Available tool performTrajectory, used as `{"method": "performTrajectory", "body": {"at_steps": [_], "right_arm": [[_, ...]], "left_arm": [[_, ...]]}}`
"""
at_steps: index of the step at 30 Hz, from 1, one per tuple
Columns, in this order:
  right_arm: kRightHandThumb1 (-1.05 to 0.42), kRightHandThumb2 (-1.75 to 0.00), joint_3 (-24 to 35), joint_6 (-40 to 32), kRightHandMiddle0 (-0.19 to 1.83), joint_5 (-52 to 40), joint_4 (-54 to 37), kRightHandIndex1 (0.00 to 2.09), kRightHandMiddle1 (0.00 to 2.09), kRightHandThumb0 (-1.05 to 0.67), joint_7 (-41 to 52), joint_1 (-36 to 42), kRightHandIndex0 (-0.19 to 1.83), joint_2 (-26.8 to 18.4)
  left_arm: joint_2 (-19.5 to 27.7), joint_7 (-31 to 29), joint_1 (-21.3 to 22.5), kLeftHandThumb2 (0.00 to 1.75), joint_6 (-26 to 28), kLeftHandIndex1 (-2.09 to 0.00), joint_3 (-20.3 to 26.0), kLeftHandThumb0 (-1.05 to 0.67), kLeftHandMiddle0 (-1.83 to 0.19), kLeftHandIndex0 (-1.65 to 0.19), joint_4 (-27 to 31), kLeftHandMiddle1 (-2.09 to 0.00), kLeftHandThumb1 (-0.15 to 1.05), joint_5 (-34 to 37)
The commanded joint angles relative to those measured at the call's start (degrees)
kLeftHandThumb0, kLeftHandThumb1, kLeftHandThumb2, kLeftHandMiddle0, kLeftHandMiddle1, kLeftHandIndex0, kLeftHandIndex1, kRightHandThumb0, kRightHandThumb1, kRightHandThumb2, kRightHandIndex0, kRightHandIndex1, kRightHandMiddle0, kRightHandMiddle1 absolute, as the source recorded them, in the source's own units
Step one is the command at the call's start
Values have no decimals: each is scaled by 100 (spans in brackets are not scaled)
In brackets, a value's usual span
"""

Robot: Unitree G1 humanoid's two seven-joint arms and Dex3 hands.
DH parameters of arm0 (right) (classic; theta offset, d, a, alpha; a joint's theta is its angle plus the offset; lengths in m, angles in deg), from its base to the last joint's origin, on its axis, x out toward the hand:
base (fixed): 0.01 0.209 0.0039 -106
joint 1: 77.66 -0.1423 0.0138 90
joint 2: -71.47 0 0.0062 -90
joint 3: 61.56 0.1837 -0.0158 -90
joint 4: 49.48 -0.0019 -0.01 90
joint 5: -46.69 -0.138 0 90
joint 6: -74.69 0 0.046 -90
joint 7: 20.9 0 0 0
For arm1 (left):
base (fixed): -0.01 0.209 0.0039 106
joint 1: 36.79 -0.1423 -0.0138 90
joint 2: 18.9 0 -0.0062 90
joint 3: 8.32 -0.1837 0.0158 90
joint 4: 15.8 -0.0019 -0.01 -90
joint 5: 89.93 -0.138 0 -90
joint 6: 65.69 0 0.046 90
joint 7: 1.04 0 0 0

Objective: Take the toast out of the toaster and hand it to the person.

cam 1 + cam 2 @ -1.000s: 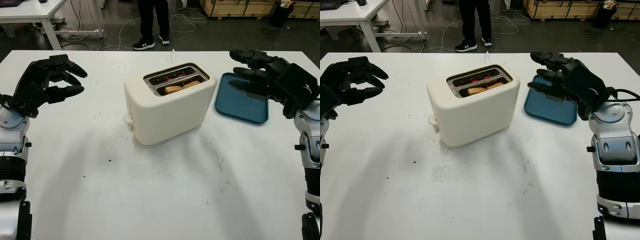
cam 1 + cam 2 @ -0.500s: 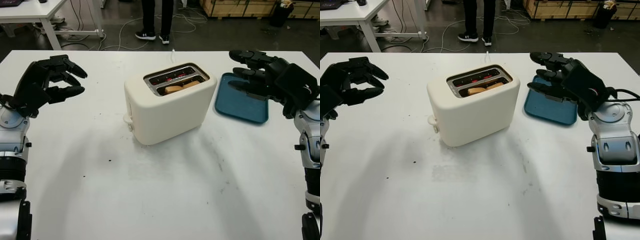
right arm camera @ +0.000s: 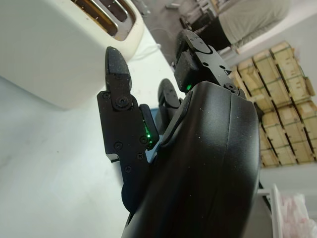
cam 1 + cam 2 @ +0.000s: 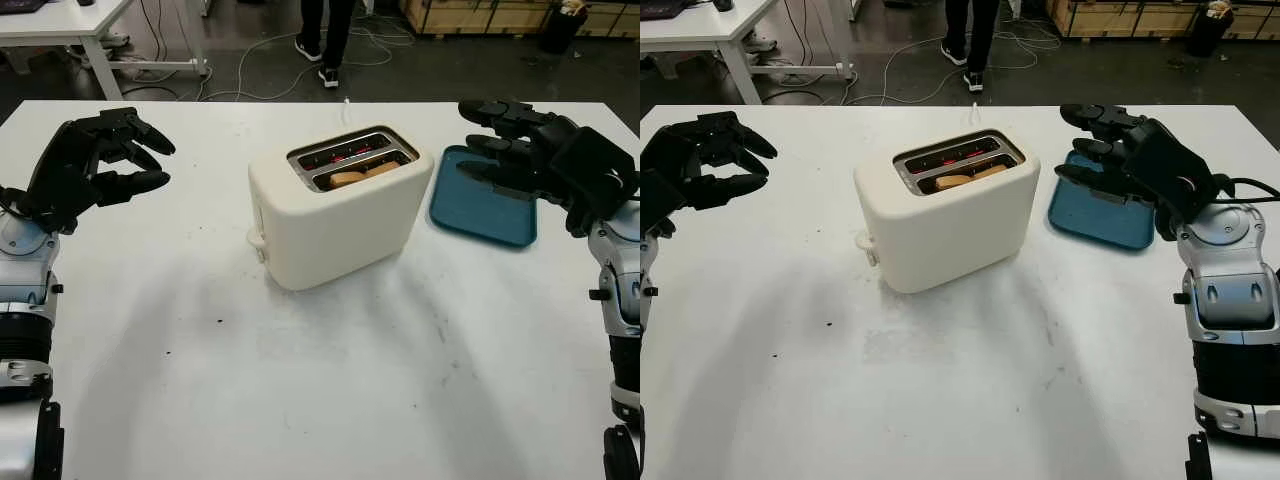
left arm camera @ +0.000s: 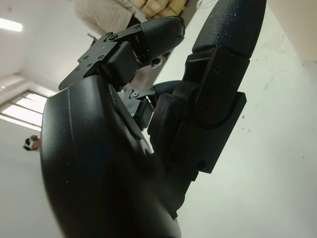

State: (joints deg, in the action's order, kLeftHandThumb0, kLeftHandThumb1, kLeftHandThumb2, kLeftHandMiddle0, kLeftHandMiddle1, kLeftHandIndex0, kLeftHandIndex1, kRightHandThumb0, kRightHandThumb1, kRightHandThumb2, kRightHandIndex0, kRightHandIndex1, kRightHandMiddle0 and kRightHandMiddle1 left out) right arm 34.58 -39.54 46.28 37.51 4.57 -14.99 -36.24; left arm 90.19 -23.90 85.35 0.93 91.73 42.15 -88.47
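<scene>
Toaster (image 4: 340, 215) held toast (image 4: 352, 176); blue tray (image 4: 484, 208) just right, under empty right hand (image 4: 520, 150); left hand (image 4: 95, 165) empty, well left.

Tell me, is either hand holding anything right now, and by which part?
Nothing is held. The left hand and right hand are both open above the table, either side of the toaster; the toast sits in its slot.

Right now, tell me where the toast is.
The toast sits in the toaster's nearer slot at table centre, left of the blue tray.
</scene>
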Motion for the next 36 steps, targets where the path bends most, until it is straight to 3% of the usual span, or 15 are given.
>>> {"method": "performTrajectory", "body": {"at_steps": [1,36], "right_arm": [[-92,-15,-19,16,35,28,-40,2,1,-30,-50,-14,37,-19],[-92,-15,-22,92,37,97,14,1,1,-32,-118,18,37,48]], "left_arm": [[46,22,-57,0,10,-108,-13,-105,-55,-63,46,-127,85,-40],[38,-24,-68,0,-90,-107,10,-105,-52,-61,3,-126,84,7]]}}
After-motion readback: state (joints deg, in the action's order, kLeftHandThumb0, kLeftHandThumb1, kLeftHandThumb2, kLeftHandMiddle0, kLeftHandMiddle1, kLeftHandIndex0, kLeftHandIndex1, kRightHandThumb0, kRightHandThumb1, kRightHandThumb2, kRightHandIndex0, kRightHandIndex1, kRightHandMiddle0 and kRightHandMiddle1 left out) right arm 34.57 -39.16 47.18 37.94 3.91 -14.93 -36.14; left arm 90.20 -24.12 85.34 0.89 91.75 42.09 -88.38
